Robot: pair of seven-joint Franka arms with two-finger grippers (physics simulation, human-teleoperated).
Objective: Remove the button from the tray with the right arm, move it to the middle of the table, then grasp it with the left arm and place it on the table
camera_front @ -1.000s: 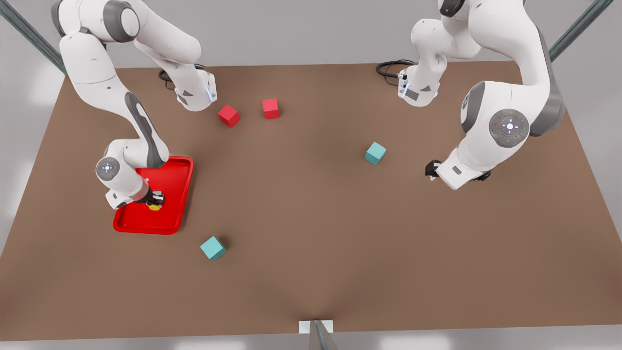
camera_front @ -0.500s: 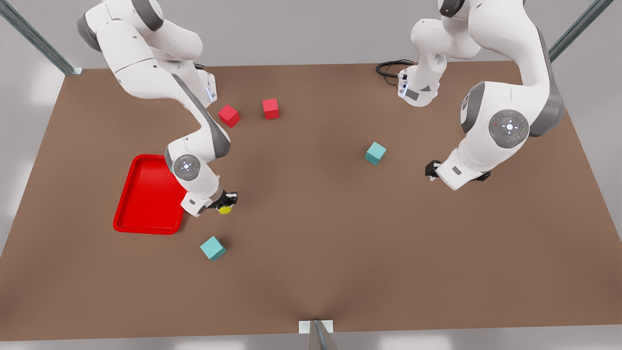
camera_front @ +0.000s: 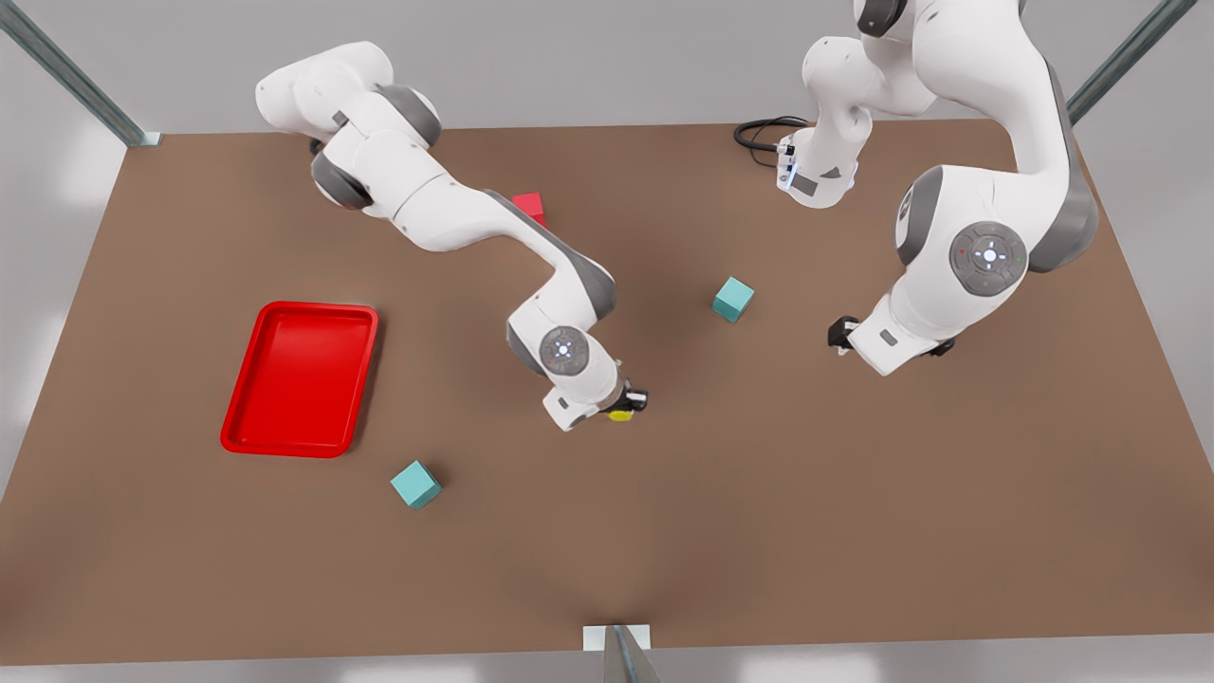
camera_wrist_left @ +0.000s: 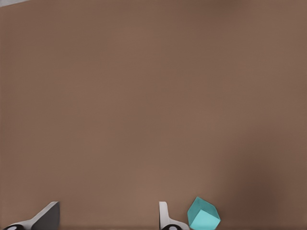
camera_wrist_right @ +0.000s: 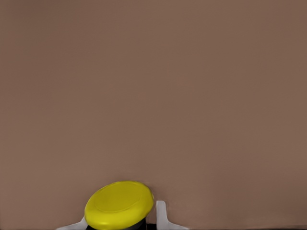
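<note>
Right arm: we saw it stretched low from the far corner on the front view's left, elbow bent, wrist tipped toward the tabletop [camera_front: 854,531].
Right pincer [camera_front: 626,406]: closed around the button [camera_front: 620,415], yellow cap showing, held over the tabletop's middle.
Tray [camera_front: 248,417]: well apart, toward the front view's left.
Left arm: we found it waiting, folded on the front view's right.
Left pincer [camera_wrist_left: 108,221]: fingers spread, gripping nothing, near a teal cube [camera_wrist_left: 203,215].

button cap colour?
Yellow. The button, held in the right gripper, shows best in the right wrist view.
</note>
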